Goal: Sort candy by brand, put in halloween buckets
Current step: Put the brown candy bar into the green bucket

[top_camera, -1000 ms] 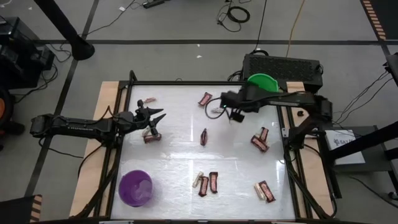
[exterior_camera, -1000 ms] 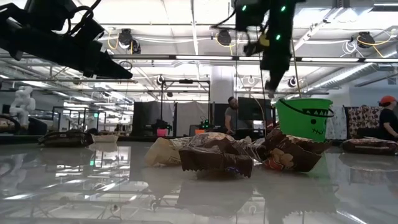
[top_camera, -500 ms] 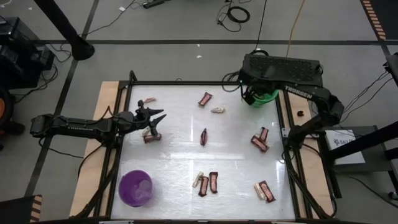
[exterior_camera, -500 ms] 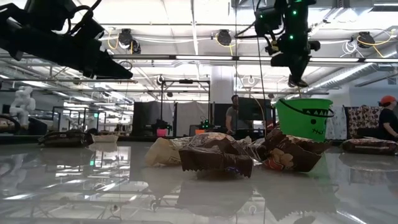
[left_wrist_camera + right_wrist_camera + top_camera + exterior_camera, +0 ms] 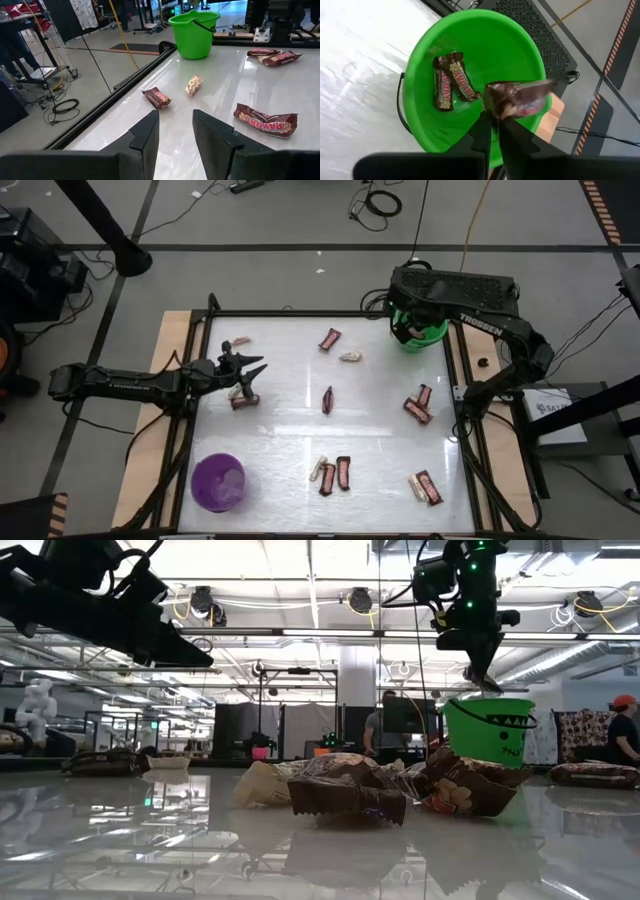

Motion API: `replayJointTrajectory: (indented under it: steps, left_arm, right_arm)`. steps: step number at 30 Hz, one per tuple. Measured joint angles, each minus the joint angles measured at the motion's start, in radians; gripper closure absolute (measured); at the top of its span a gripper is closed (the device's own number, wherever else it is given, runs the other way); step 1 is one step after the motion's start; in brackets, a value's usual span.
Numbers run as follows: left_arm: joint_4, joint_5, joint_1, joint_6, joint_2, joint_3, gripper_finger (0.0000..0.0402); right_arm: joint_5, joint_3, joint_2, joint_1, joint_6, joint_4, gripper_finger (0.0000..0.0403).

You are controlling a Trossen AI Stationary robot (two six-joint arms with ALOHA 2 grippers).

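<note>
The green bucket (image 5: 470, 35) stands at the table's far right corner (image 5: 430, 337), with two dark red-brown bars (image 5: 451, 82) on its bottom. My right gripper (image 5: 494, 131) hangs over its opening (image 5: 488, 683), shut on another dark red-brown bar (image 5: 520, 97). The purple bucket (image 5: 218, 482) stands near the near left corner. My left gripper (image 5: 256, 375) hovers open at the table's left side, just beyond a dark bar (image 5: 242, 402). Its open fingers (image 5: 175, 132) point toward the far right. Several dark and pale bars lie scattered on the table. My right gripper pinches the dark red-brown bar at one end (image 5: 492, 100) between its two fingers, from above and pointing down. The bar sticks out sideways from the fingers, lifted clear above the green bucket's opening.
Loose bars lie at the far middle (image 5: 330, 339), (image 5: 350, 357), the centre (image 5: 327, 400), the right (image 5: 418, 405), the near middle (image 5: 335, 473) and near right (image 5: 427, 486). A pale bar (image 5: 240, 340) lies far left. A black frame rims the table.
My right gripper, still shut on the dark bar, has travelled from over the table's far middle toward the far right corner and now hangs over the green bucket. The left arm has kept still.
</note>
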Motion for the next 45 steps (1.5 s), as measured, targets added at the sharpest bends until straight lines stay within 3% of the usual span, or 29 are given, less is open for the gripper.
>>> replayJointTrajectory:
  steps: [17,20,25,30,38,41,45]
  left_arm:
    - [0.002,0.0,0.0,-0.001,0.0,0.0,0.0274]
    - [0.001,0.0,0.0,-0.001,0.0,0.0,0.0274]
    - [0.001,0.0,0.0,-0.001,0.0,0.0,0.0274]
    - [-0.004,0.0,0.0,-0.001,0.0,0.0,0.0274]
    - [-0.042,0.0,0.0,-0.002,0.0,0.0,0.0274]
    - [-0.042,0.0,0.0,-0.017,0.0,0.0,0.0274]
    - [-0.042,0.0,0.0,-0.027,0.0,0.0,0.0274]
  right_arm:
    - [-0.004,0.0,0.0,0.019,-0.026,0.015,0.0271]
    - [-0.081,0.0,0.0,0.025,-0.016,0.017,0.0262]
    - [-0.355,0.0,0.0,0.073,0.003,0.024,0.0268]
    - [-0.475,0.0,0.0,0.224,0.109,0.022,0.0278]
    - [-0.448,-0.002,0.0,0.542,0.31,-0.01,0.0279]
    - [-0.395,-0.046,-0.002,0.653,0.43,-0.037,0.0279]
    - [-0.436,-0.14,-0.002,0.77,0.603,-0.083,0.0276]
